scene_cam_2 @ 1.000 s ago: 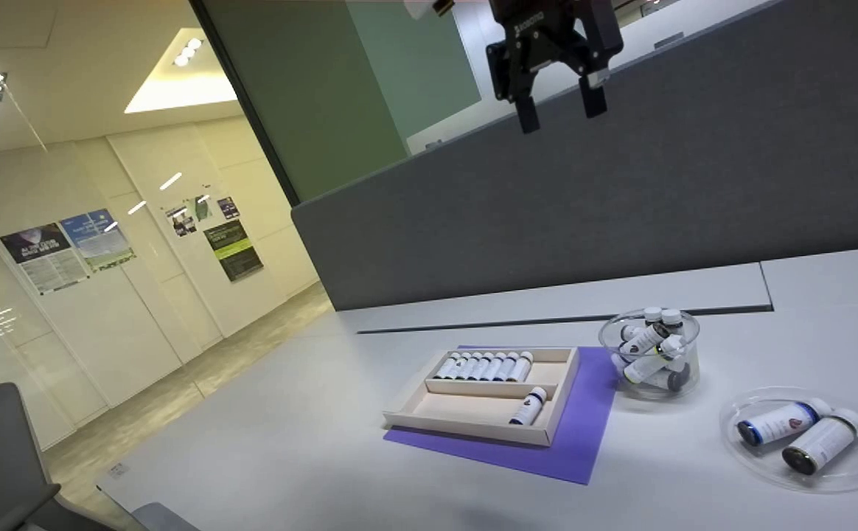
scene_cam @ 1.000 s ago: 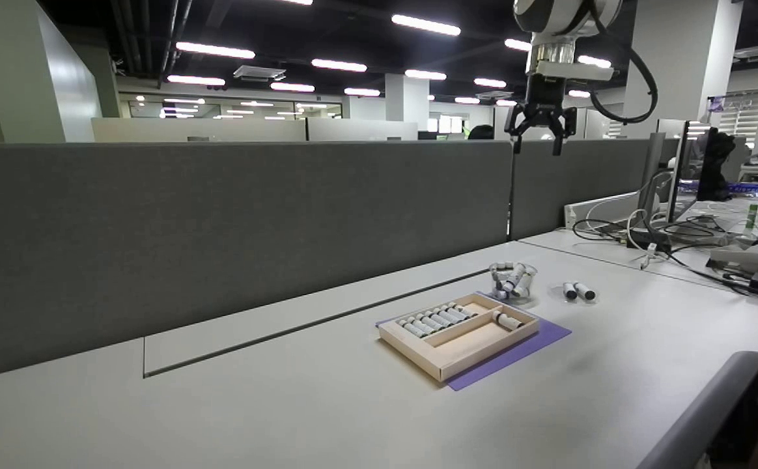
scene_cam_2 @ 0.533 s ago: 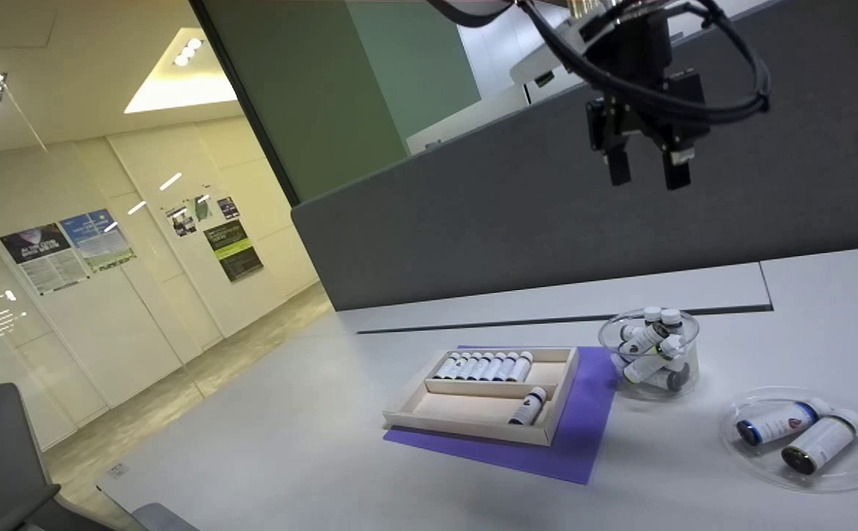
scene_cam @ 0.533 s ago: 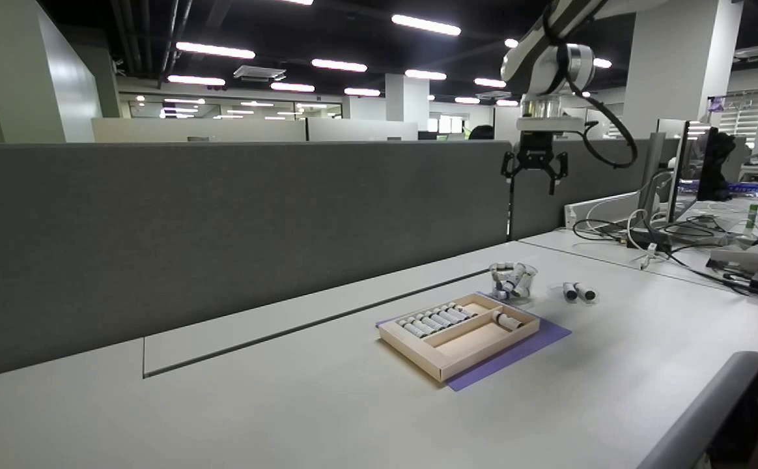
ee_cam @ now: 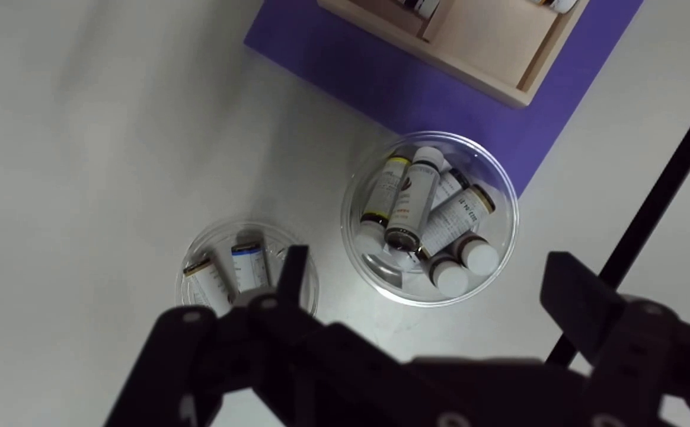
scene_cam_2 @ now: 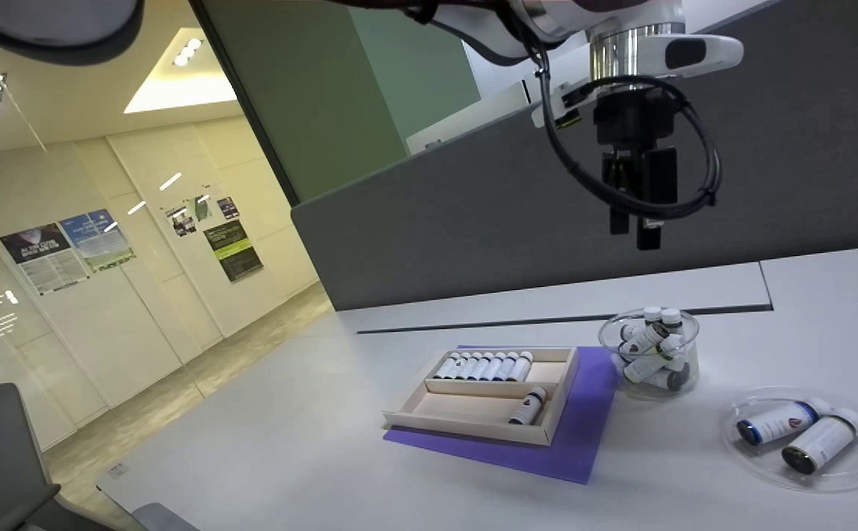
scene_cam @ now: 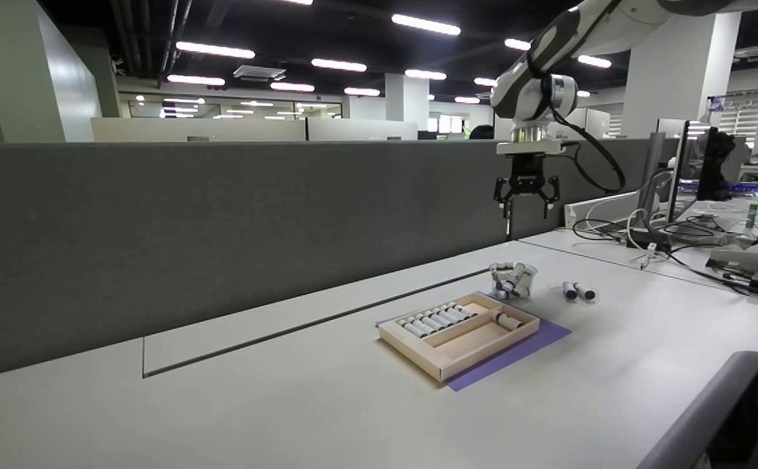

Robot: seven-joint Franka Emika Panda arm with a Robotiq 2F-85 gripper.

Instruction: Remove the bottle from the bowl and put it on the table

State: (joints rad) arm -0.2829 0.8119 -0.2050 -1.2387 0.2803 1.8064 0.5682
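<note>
Pale and broad, the table (scene_cam: 288, 404) stretches along a grey partition (scene_cam: 255, 247), bearing a purple sheet (scene_cam_2: 580, 434) and, on that, a wooden tray (scene_cam_2: 451, 407). My pincer (scene_cam: 527, 212), spread wide, hangs above and well apart from the clear bowl (ee_cam: 382, 273), where white-capped bottles (ee_cam: 413, 201) are heaped.

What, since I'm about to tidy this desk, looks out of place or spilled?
Mainly a lone bottle in the wooden tray, apart from the neat row in the other compartment. The bottles in the clear bowl lie jumbled too. I see no spill.
</note>
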